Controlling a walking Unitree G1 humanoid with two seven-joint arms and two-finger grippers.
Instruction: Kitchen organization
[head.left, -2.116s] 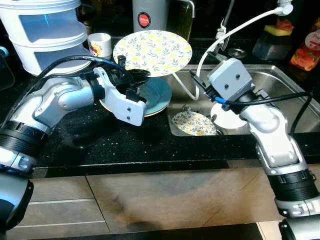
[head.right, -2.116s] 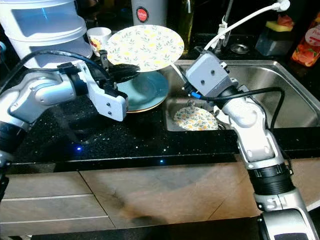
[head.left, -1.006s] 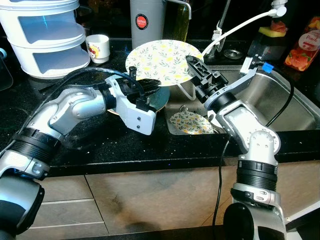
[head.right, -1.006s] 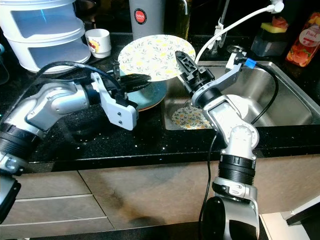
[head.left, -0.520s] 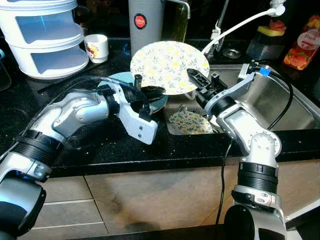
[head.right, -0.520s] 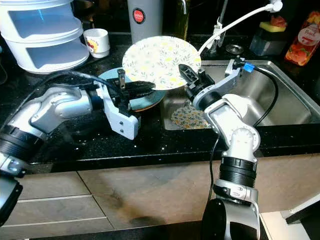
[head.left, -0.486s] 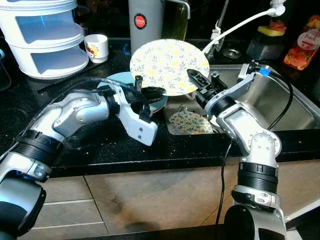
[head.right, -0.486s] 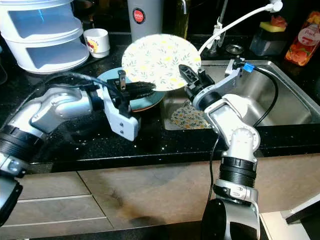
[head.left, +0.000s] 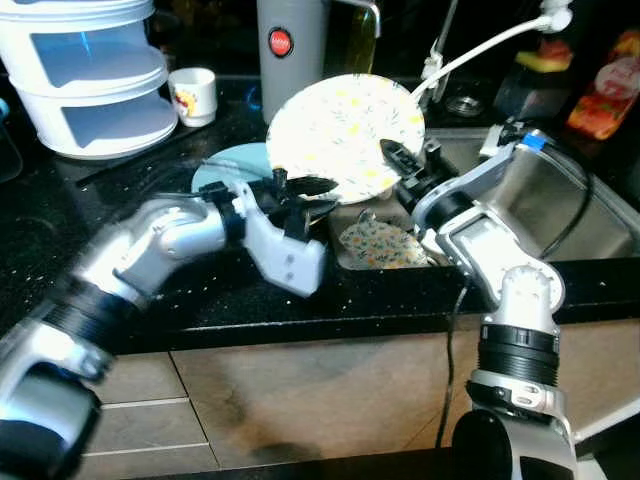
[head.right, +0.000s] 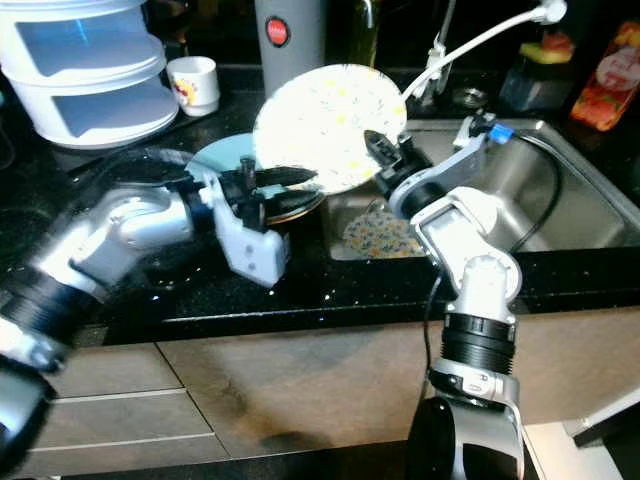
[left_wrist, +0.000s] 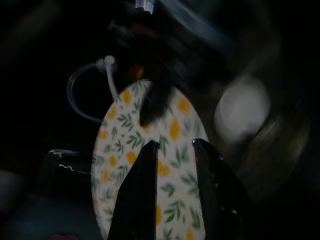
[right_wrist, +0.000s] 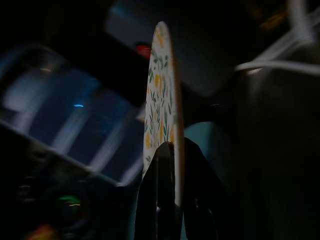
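above the sink edge, right gripper (head.right: 375, 143) pinches tilted floral plate (head.right: 325, 125); left gripper (head.right: 290, 180) open.

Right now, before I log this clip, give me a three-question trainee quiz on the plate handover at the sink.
1. True or false: the right gripper is clamped on the rim of the floral plate.
2. What lies on the counter under the left gripper? A) teal plate B) cutting board C) frying pan
3. Fill in: a second floral dish lies in the ____.

Key:
1. True; the right wrist view shows the plate edge between its fingers.
2. A, the teal plate.
3. sink.
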